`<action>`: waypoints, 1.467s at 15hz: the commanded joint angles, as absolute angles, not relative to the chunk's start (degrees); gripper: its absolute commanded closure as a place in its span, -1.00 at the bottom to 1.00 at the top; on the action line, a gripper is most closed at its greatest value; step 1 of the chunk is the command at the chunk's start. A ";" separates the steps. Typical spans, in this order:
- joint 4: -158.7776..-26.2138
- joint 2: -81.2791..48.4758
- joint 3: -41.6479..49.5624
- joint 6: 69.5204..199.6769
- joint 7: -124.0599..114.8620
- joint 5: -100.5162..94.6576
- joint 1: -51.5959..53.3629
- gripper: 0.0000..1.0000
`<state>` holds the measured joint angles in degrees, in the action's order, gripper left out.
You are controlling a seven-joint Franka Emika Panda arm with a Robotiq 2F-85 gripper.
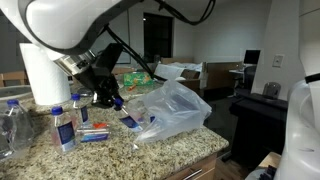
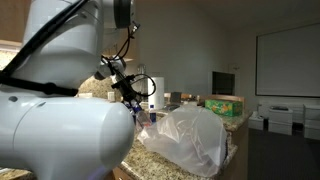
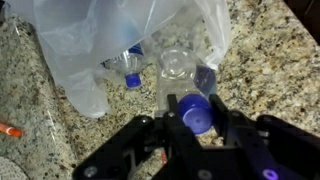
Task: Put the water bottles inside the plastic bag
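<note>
My gripper (image 3: pixel 197 125) is shut on the blue-capped neck of a clear water bottle (image 3: pixel 180 72). The bottle's body points away from me into the mouth of the crinkled translucent plastic bag (image 3: pixel 90 30). Another water bottle (image 3: pixel 125 66) lies inside the bag. In an exterior view the gripper (image 1: pixel 112 98) holds the bottle (image 1: pixel 131 121) low over the granite counter at the bag's (image 1: pixel 178 108) open side. Three more water bottles (image 1: pixel 65 126) stand to the left. In an exterior view the gripper (image 2: pixel 135 100) is just left of the bag (image 2: pixel 192 138).
A tall white paper towel roll (image 1: pixel 44 72) stands behind the standing bottles. A small red and blue pack (image 1: pixel 95 133) lies on the granite counter (image 1: pixel 120 155). A red pen (image 3: pixel 8 129) lies at the left. A green box (image 2: pixel 225 103) is behind the bag. The counter edge runs close to the bag.
</note>
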<state>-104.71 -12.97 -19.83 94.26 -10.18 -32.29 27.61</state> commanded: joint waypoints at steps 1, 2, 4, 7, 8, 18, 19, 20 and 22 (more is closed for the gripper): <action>-104.28 -13.85 -19.47 90.68 -7.62 -36.12 27.68 0.80; -104.32 -14.25 -19.42 89.46 -7.18 -37.44 27.84 0.80; -104.31 -15.15 -19.50 86.51 -6.52 -40.36 28.28 0.80; -104.67 -16.89 -19.73 82.20 -5.17 -43.87 28.69 0.80; -104.97 -17.65 -19.82 81.04 -4.70 -44.33 28.63 0.80; -107.33 -27.09 -18.61 72.60 -5.32 -49.67 28.44 0.80; -107.33 -27.83 -18.29 71.85 -5.30 -49.87 28.43 0.80; -107.60 -28.37 -17.92 71.23 -5.25 -50.05 28.32 0.80; -107.88 -29.27 -17.30 69.71 -5.16 -50.55 28.17 0.80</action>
<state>-106.65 -28.91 -17.61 72.39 -5.98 -48.53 28.55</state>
